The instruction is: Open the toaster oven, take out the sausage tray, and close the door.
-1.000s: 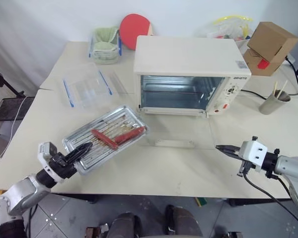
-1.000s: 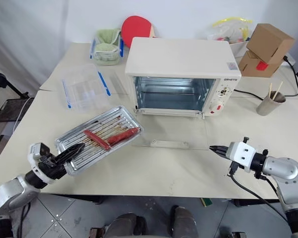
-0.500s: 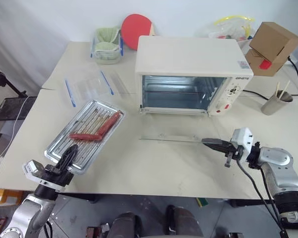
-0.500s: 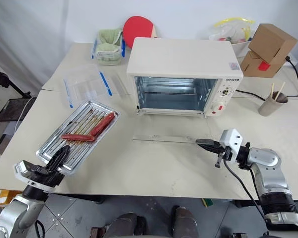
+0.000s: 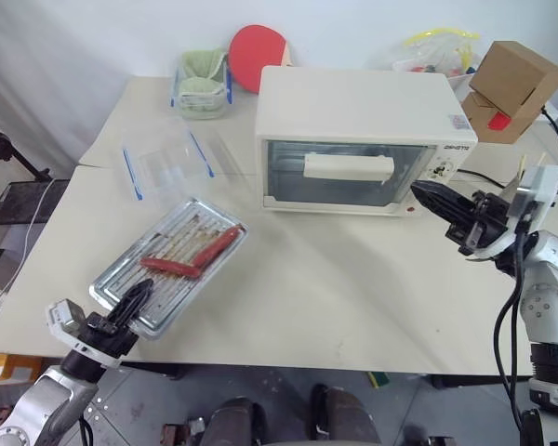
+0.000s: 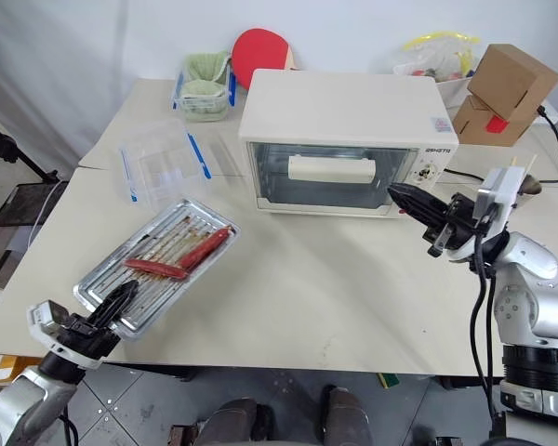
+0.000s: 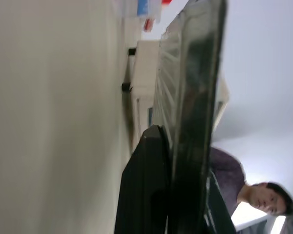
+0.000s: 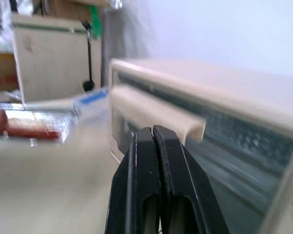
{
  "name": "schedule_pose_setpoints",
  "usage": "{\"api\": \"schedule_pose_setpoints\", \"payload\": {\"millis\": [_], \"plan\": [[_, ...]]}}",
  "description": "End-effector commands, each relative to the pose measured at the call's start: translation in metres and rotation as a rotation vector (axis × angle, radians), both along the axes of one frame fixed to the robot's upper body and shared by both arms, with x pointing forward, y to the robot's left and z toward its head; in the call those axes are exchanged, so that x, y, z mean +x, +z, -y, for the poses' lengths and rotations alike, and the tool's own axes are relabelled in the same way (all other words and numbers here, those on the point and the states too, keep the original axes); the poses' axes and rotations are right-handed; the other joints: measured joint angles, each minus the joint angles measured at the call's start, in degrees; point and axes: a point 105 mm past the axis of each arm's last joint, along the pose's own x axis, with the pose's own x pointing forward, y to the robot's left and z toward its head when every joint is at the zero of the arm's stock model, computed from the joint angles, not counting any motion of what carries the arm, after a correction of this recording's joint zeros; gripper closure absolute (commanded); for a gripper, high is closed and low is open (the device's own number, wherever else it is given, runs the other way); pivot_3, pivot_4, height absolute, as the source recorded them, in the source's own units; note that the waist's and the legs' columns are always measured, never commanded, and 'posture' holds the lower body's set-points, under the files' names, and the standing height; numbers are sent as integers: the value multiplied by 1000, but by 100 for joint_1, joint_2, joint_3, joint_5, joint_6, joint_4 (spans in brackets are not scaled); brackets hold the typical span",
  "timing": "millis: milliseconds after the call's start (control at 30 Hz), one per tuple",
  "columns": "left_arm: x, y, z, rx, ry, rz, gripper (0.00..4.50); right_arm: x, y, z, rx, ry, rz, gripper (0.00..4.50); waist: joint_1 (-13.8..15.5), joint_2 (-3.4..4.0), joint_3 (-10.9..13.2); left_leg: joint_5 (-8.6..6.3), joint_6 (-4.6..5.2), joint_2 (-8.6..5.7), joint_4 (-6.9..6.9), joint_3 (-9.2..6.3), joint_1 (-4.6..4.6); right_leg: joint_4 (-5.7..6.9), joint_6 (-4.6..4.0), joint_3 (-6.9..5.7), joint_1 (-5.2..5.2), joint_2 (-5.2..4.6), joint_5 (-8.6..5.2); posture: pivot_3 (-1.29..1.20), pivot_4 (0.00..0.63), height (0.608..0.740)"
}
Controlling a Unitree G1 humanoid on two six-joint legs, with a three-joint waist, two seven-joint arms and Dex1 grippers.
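Observation:
The cream toaster oven (image 5: 353,98) stands at the back middle of the table, its glass door (image 5: 288,177) upright and shut, with the bar handle (image 5: 349,167) across it. The silver sausage tray (image 5: 172,290) lies at the front left, holding two red sausages (image 5: 216,247). My left gripper (image 5: 135,299) is shut on the tray's near rim (image 7: 185,122). My right gripper (image 5: 426,192) is shut and raised, its tip just at the oven's front near the door's right end; the right wrist view shows the handle (image 8: 156,109) right behind the fingertips (image 8: 145,134).
A clear container with blue clips (image 5: 163,163) lies behind the tray. A tub with green cloth (image 5: 200,84) and a red paddle (image 5: 256,51) sit at the back left. A cardboard box (image 5: 511,88) is at the back right. A person (image 7: 254,195) shows far off.
The door has swung up from lying flat to shut. My right gripper rose with it toward the oven's front. The tray has shifted left toward the table's front edge and turned.

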Motion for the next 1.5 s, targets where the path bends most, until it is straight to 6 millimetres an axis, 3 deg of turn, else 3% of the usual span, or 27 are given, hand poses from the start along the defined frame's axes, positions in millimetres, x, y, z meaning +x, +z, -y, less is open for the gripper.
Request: {"api": "schedule_pose_setpoints", "payload": {"millis": [33,133,233,333,433,500,533,667,900,1167,1267,1500], "plan": [[2,5,10,9,-108,17,4500,-16,-1,4,-21,14,-26,4440,10,0,0,-2,2,0,0,-1,0,-1,0,1,0,0,0,0,150,740],[12,6,20,18,-231,8,4500,-35,-23,8,-93,27,-91,3879,84,4,1,-6,8,-7,0,0,-2,-1,0,2,0,-3,0,0,150,740],[23,9,30,33,-336,-7,4500,-51,-36,15,-158,20,-119,2921,118,5,2,-6,8,-9,1,2,-2,-1,1,3,0,-2,1,0,150,740],[34,11,42,41,-428,-21,4500,-61,-36,28,-191,-42,-80,1868,106,5,2,-6,9,-14,3,7,0,-1,10,8,4,-4,6,0,150,740],[56,9,70,45,-549,-75,4500,-78,-39,51,-238,-123,-121,908,168,13,1,-6,8,-16,3,11,2,6,14,10,4,-2,8,0,150,740],[65,7,85,75,-608,-94,4500,-89,-41,58,-254,-156,-143,193,205,12,0,-2,13,-20,2,5,0,8,15,5,5,-1,8,0,150,740],[68,7,90,94,-620,-96,4500,-93,-42,59,-254,-163,-153,52,220,12,0,0,15,-21,2,5,-1,13,18,4,8,1,10,0,150,740],[90,11,132,159,-718,-87,4500,-121,-60,51,-347,-137,-202,52,312,14,-1,8,26,-33,1,12,2,-1,31,5,17,21,17,0,150,740],[93,0,183,275,-910,-109,4500,-144,-82,32,-312,-120,-270,52,294,12,-3,5,18,-34,-2,31,6,-9,51,22,21,54,28,0,150,740],[99,-13,196,357,-957,-159,4500,-145,-88,30,-306,-136,-289,52,329,27,-13,3,14,-34,3,31,13,-25,59,41,26,54,32,0,150,740],[101,-20,195,394,-946,-174,3918,-144,-88,32,-306,-150,-289,0,355,37,-19,2,12,-37,3,28,14,-26,58,43,25,6,31,0,150,740],[102,-25,183,454,-916,-163,1863,-138,-86,31,-306,-151,-282,0,327,37,-19,0,10,-36,1,29,14,-25,58,42,22,-3,31,0,150,740]]}}
